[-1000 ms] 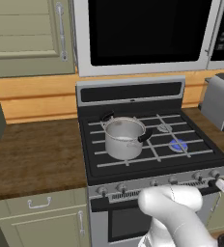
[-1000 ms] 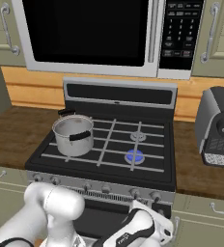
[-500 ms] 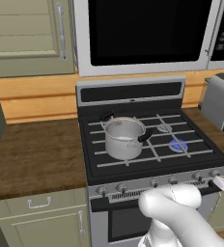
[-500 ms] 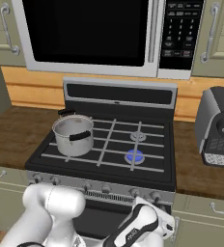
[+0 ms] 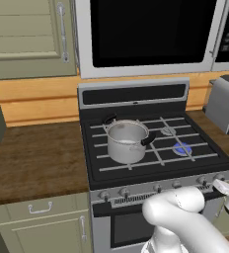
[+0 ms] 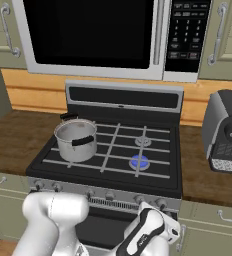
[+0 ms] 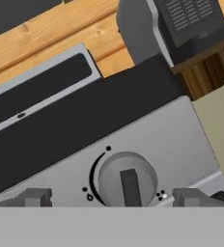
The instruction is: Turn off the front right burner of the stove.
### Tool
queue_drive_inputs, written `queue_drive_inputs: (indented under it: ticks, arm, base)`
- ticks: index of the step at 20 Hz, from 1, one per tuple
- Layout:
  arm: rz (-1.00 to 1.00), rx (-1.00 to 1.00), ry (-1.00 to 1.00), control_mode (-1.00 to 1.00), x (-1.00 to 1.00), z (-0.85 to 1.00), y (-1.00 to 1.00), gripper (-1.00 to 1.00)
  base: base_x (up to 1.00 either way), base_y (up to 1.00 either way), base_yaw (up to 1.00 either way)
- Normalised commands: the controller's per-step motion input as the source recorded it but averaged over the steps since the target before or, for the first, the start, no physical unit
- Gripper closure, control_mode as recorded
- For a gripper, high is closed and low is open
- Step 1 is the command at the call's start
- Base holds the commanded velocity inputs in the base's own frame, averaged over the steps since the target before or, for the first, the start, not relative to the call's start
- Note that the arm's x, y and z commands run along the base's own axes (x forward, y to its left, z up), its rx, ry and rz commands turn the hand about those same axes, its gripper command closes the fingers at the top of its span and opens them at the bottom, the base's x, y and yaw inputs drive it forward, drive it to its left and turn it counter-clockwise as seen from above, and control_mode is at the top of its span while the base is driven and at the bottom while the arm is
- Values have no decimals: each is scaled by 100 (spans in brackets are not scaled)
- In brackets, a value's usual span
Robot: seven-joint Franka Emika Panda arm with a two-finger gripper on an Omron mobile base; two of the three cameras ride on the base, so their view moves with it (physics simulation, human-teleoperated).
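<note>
Not much has shifted over the last second: the forearm low in front of the stove [image 6: 105, 150] has crept a touch higher and closer to the knob row in the right base view, and the pot [image 5: 127, 141] and everything else on top sit where they were.

The front right burner [image 6: 139, 161] is glowing blue, so it's clearly not off yet. It's found on the near right of the cooktop, just in front of the unlit disc behind it.

In the hand view a knob [image 7: 127, 179] is framed a little right of centre between the two fingertips [image 7: 34, 197], which are spread wide with nothing held. The gripper [image 7: 114, 198] is roughly lined up, though contact isn't made yet as far as can be judged.

For the step to go well, the hand probably needs to be pushed straight in so the knob's raised bar gets pinched evenly, then a firm close before any twist. A slip off the bar is the likely failure. Whether this is the right knob for that burner can't be confirmed from here, but it's the far-right one, which seems promising.
</note>
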Motion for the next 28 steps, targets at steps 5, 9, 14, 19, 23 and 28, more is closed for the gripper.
queue_drive_inputs:
  ticks: [5, 9, 14, 19, 23, 28]
  arm:
    - [0, 0, 0, -100, 20, -21, -22, -100]
    - [0, 0, 0, -100, 18, -15, -15, -100]
    - [0, 0, 0, -100, 2, -3, -4, 100]
    - [0, 0, 0, -100, 0, 0, 0, 100]
    - [-1, 6, 0, -100, 0, 8, 0, 100]
    - [-6, 16, 2, -100, 0, 25, 0, 100]
  base:
    - [0, 0, 0]
    - [0, 0, 0]
    - [0, 0, 0]
    - [0, 0, 0]
    - [0, 0, 0]
    - [0, 0, 0]
